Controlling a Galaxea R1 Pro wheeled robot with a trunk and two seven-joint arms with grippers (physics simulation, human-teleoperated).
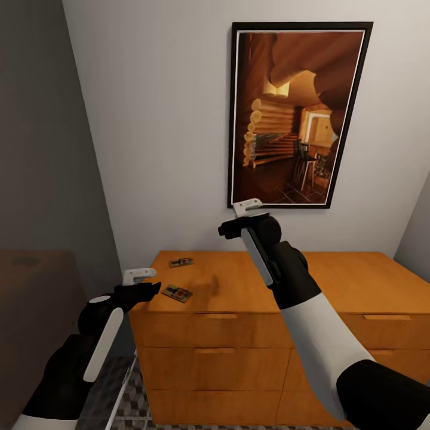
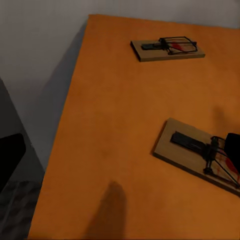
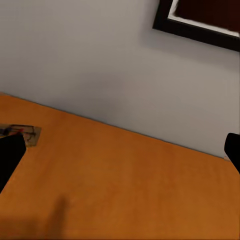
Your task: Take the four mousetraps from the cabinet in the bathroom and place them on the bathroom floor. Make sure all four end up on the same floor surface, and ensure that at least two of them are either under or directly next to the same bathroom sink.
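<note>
Cabinet [image 1: 334, 286] below both claws, against wall. Right claw [image 1: 242, 218] raised over cabinet top, fingers spread, grasping nothing. Left claw [image 1: 146, 285] at cabinet's left edge; grip state unclear. Near mousetrap [image 1: 177, 293] just beside left claw; far mousetrap [image 1: 181, 262] beyond it.

two mousetraps [image 2: 167, 49] [image 2: 197, 152], well apart, orange cabinet [image 2: 115, 140] top

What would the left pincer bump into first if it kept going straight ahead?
Probably the nearer mousetrap on the cabinet top. The left pincer points at it from the cabinet's left end. Depth is hard to judge, so it might touch the wood just before the trap.
</note>
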